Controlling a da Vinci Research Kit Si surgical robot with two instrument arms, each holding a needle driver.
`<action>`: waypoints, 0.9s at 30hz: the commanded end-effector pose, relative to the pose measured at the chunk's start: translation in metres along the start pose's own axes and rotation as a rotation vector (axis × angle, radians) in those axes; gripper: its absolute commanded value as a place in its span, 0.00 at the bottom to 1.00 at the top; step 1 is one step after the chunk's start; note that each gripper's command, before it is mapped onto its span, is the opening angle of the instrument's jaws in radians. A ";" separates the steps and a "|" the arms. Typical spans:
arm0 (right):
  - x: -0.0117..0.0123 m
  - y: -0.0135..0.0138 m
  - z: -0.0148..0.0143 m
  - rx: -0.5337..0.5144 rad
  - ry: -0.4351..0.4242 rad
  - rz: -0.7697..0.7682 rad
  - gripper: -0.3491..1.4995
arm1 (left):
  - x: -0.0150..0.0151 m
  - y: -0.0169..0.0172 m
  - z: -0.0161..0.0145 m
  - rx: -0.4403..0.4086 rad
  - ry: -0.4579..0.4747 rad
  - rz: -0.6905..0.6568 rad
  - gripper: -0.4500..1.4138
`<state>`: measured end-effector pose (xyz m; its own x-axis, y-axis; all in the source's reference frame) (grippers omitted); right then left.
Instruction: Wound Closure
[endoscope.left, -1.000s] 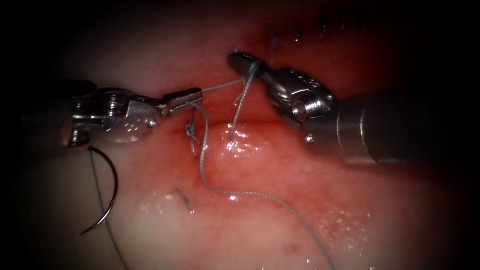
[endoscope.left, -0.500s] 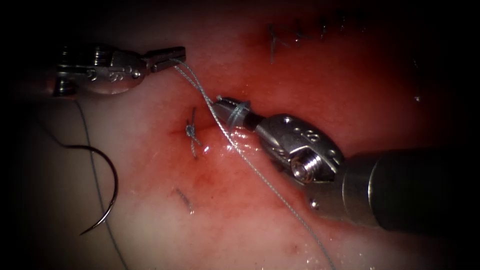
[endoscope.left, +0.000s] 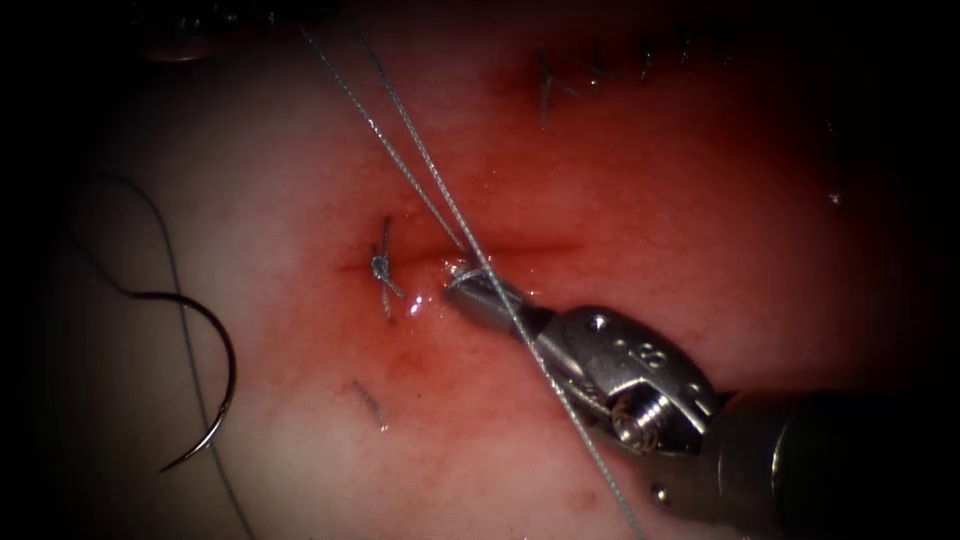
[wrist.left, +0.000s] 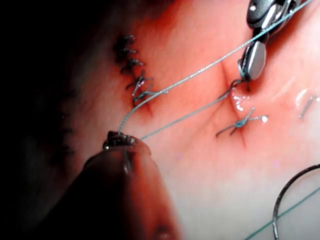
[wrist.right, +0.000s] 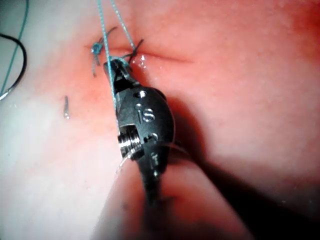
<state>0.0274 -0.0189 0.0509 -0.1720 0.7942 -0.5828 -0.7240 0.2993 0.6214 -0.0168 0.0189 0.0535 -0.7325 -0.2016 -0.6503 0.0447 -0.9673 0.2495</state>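
Endoscope view: the right tool (endoscope.left: 470, 290) lies low over the tissue (endoscope.left: 700, 200), its closed jaws pinching the thread (endoscope.left: 420, 165) right at the cut (endoscope.left: 520, 247). From that tip two taut strands run up and away to the far upper left, where the left tool sits in shadow. One strand also trails back across the right tool's wrist. A finished knot (endoscope.left: 380, 265) sits just beside the tip, on its left. The needle (endoscope.left: 215, 385) lies free on the pale tissue well to the left of the right tool, in neither tool's jaws and not in the tissue.

Left wrist view: the left tool (wrist.left: 119, 140) has its jaws clamped on the thread (wrist.left: 190, 77). Both strands stretch from it to the right tool (wrist.left: 252, 62) at the cut. The knot (wrist.left: 242, 122) is just beside that tip, and part of the needle's curve (wrist.left: 285, 195) lies well apart from both tools.

Right wrist view: the right tool (wrist.right: 114, 67) grips the thread (wrist.right: 102, 25) at the cut (wrist.right: 165, 57), with the knot (wrist.right: 96, 48) touching distance from its tip and the needle (wrist.right: 20, 60) far off to the side.
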 end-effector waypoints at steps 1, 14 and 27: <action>-0.0012 -0.0011 -0.0001 0.008 -0.006 0.001 0.00 | 0.0000 -0.0006 0.0010 0.002 -0.001 0.007 0.00; -0.0018 -0.0032 -0.0010 0.035 -0.022 -0.008 0.00 | -0.0008 -0.0064 0.0022 0.077 -0.019 0.024 0.00; -0.0042 -0.0041 -0.0015 0.045 -0.063 -0.037 0.00 | -0.0012 -0.0108 0.0046 0.175 -0.071 0.065 0.00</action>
<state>0.0293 -0.0232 0.0495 -0.1069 0.8097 -0.5770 -0.7003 0.3506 0.6218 -0.0189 0.0297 0.0545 -0.7776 -0.2459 -0.5786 -0.0158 -0.9124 0.4091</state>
